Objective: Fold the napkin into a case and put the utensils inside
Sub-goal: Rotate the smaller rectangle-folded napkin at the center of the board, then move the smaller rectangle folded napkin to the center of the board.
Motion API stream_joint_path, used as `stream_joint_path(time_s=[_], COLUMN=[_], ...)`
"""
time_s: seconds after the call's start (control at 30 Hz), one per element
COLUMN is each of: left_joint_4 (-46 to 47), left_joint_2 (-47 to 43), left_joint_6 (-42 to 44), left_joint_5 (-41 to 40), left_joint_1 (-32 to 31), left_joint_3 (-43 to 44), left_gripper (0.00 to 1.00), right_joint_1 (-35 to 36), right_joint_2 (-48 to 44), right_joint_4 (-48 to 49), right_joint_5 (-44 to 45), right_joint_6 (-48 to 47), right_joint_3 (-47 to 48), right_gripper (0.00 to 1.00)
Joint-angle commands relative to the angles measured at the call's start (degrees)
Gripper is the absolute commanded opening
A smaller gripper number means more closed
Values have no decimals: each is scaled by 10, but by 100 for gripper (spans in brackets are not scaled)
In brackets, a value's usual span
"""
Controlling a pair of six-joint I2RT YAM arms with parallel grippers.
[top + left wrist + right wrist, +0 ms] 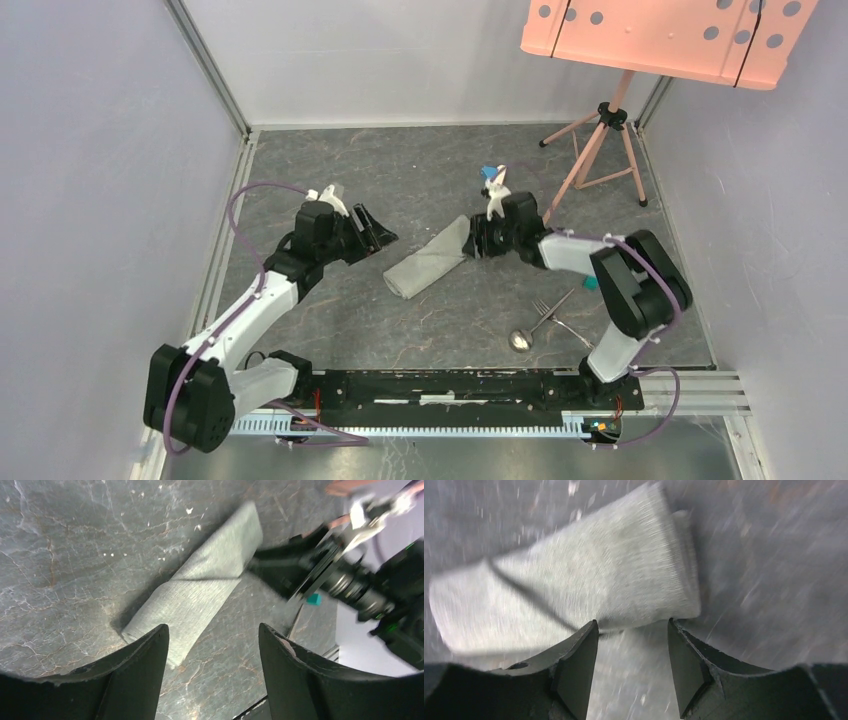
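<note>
The napkin lies folded as a narrow light grey case (428, 259) on the dark table, running diagonally with a diagonal flap edge. It shows in the left wrist view (200, 592) and the right wrist view (574, 587). My left gripper (372, 230) is open and empty just left of the case (212, 632). My right gripper (474, 240) is open and empty at the case's far right end, jaws just short of the cloth edge (632, 625). The silver fork (556, 302) and spoon (524, 338) lie crossed on the table near the right arm's base.
A small blue and white block (492, 180) sits behind the right gripper. A tripod (600, 140) with a pink perforated board (660, 35) stands at the back right. Grey walls enclose the table on the left, back and right.
</note>
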Motion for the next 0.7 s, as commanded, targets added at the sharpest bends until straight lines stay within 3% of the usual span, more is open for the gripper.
stream_joint_path(time_s=[0.0, 0.2, 0.33, 0.5, 0.67], left_joint_4=[16, 65, 106, 111, 170], left_joint_2=[59, 139, 162, 115, 102], left_joint_6=[35, 36, 26, 13, -56], left_joint_5=[43, 70, 92, 91, 189], left_joint_1=[2, -3, -13, -38, -40], left_joint_3=[12, 3, -11, -25, -27], left_gripper=[74, 74, 68, 66, 71], right_joint_1=[-27, -27, -26, -46, -98], right_joint_2=[49, -8, -15, -4, 25], right_joint_4=[-61, -24, 58, 31, 26], right_joint_5=[-13, -107, -180, -179, -229], right_joint_6=[-29, 1, 43, 23, 36], right_joint_3=[127, 50, -12, 28, 91], right_gripper=[60, 62, 62, 62, 67])
